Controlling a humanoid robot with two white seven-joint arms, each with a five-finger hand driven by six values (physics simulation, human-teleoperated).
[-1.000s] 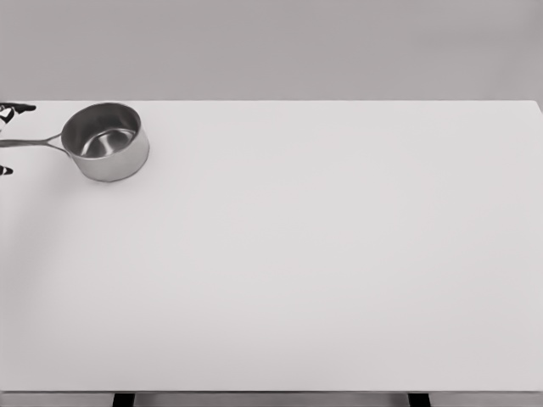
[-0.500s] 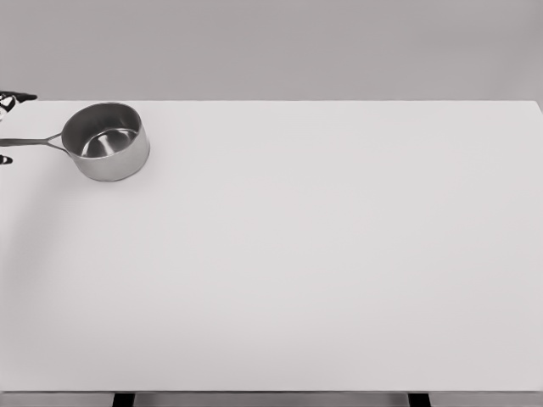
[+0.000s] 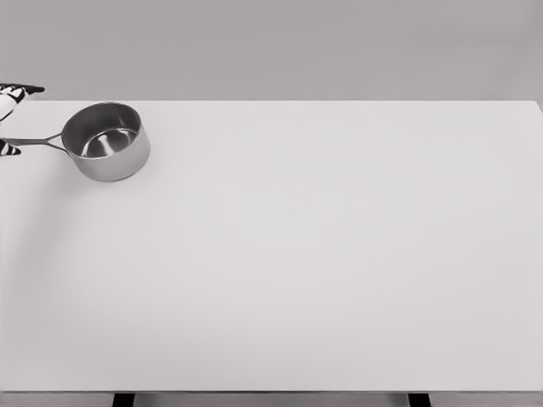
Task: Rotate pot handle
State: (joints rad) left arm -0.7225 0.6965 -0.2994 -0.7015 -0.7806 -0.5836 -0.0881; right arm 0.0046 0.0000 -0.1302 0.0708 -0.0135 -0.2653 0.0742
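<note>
Pot (image 3: 106, 141) far-left on table (image 3: 322, 254), handle (image 3: 34, 142) pointing left. Hand (image 3: 8, 119) at frame edge, fingers spread around handle, clamp unclear. Steel: rigid, probably slick, fairly light; best gripped near handle's end.

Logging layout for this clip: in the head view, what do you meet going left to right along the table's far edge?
Fingertips of a hand at the left border → pot handle → pot → bare table.

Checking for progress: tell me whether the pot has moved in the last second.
No. The pot sits at the same spot against the table's far edge.
</note>
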